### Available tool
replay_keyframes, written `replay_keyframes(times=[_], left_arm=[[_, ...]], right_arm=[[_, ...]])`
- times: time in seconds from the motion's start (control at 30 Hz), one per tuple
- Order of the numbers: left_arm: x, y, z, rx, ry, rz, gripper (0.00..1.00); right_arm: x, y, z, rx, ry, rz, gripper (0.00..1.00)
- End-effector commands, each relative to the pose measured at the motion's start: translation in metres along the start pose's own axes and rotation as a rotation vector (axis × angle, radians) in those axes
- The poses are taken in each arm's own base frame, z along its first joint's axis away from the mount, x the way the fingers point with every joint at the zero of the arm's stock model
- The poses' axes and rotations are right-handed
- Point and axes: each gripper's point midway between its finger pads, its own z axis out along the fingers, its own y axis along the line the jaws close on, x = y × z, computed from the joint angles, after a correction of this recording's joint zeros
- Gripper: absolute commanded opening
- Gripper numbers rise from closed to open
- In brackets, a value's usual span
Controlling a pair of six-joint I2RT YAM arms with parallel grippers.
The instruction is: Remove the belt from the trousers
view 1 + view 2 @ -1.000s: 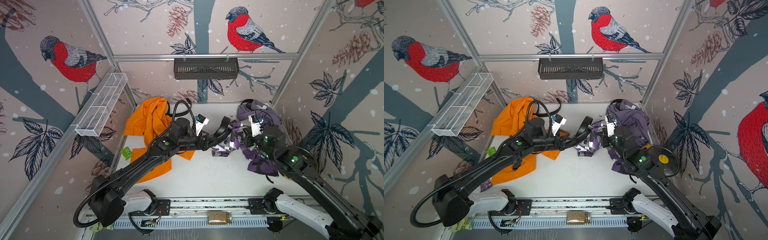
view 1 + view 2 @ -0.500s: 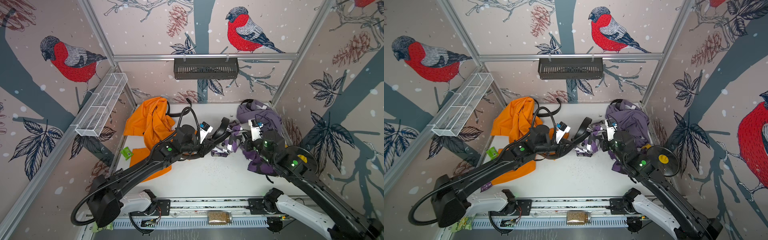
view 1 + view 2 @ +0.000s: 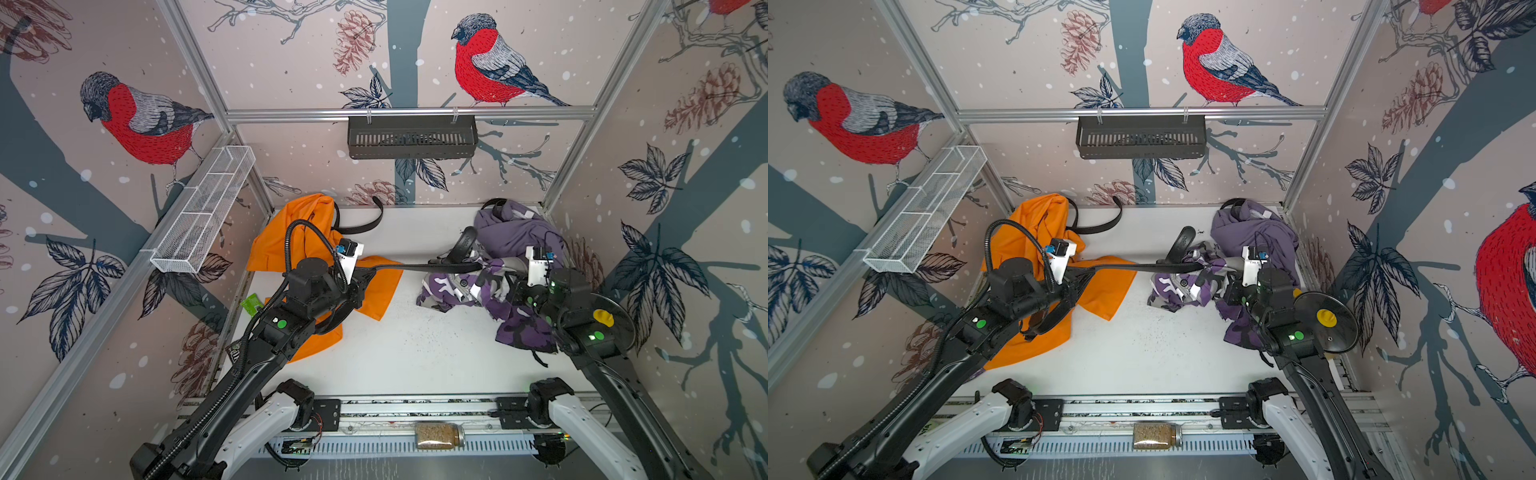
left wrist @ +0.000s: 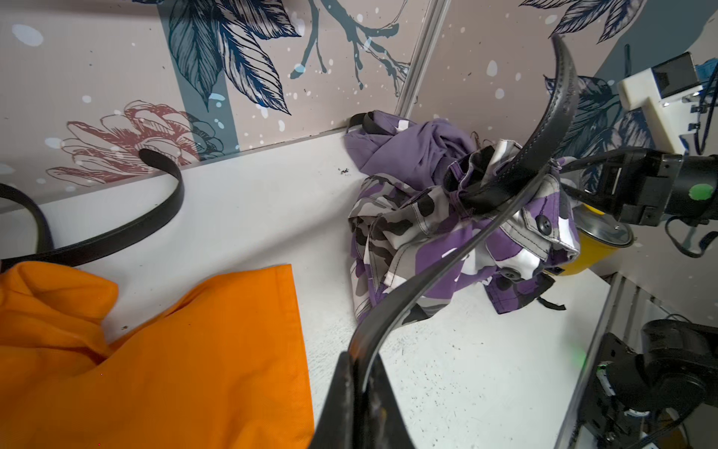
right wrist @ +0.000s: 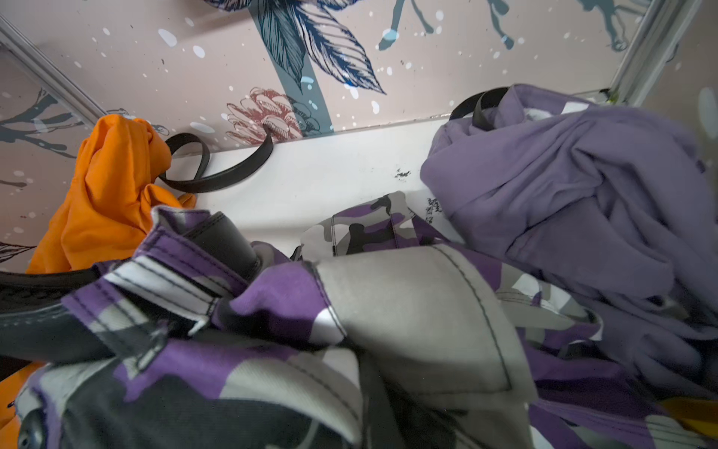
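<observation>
L gripper (image 3: pixel 367 272) was clamped narrow on the belt (image 3: pixel 419 268); the belt ran taut & approx level above the table (image 3: pixel 415 357), long axis L-to-R, from that grip into the camo trousers (image 3: pixel 457 286); R gripper (image 3: pixel 515 291) sat closed in that cloth, apparently anchoring it; the belt's far tip curled upward beyond the trousers; pull prob. lay along the axis, toward L arm.

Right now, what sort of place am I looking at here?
Probably a robot test booth, not a home: bird-print wall panels on an aluminium frame, left arm and right arm mounted on a front rail, and a white table holding camouflage trousers and a belt.
</observation>
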Motion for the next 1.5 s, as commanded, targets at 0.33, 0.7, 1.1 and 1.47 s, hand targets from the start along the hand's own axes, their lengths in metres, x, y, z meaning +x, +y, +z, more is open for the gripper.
replay_keyframes(times=[0.33,0.7,1.1,1.47], left_arm=[[0.003,0.134,-0.047,-0.599,-0.039,-0.105,0.0],[0.032,0.019,0.008,-0.062,-0.004,0.046,0.0],[0.032,0.014,-0.008,-0.1,-0.035,0.171,0.0],[0.038,0.012,-0.014,-0.09,-0.037,0.154,0.0]], right_arm=[[-0.035,-0.112,-0.044,0.454,-0.222,0.202,0.0],[0.048,0.028,0.008,-0.096,0.003,0.234,0.03],[0.061,0.099,-0.035,-0.212,0.087,0.175,0.83],[-0.006,0.073,0.009,-0.09,0.15,-0.021,0.83]])
